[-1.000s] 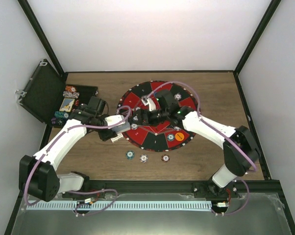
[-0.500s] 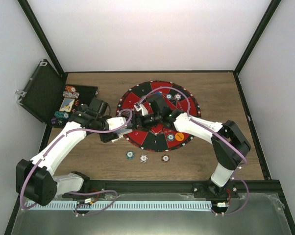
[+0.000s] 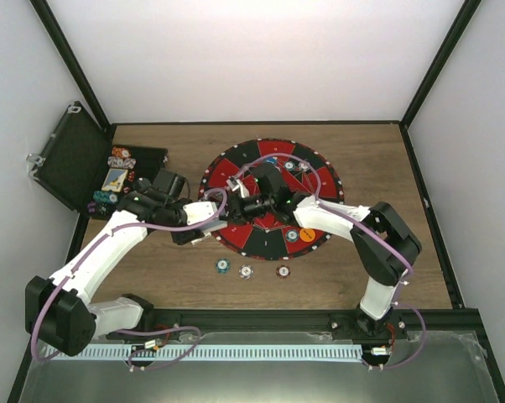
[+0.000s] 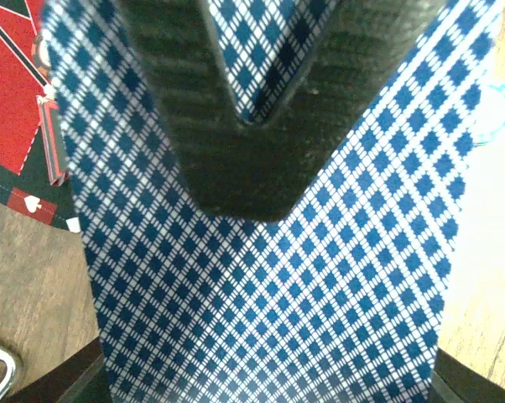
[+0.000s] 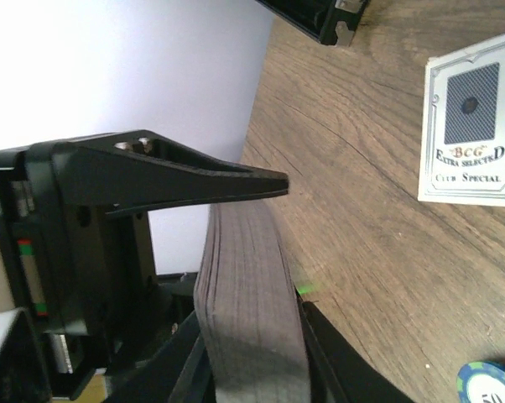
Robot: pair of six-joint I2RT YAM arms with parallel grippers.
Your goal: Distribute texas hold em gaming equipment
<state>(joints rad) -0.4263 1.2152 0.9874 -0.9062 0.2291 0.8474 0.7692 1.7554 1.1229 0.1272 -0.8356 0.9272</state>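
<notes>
The black left gripper (image 5: pixel 286 243) was clamped on a thick deck of blue diamond-backed playing cards (image 4: pixel 261 311)
The right gripper (image 3: pixel 240 206) sat just beyond its fingertips, slightly open, whether it was moving impossible to tell

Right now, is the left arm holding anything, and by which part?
Yes. The left gripper pinches a deck of cards by its edges, one finger on each side of the blue-diamond top card.
</notes>
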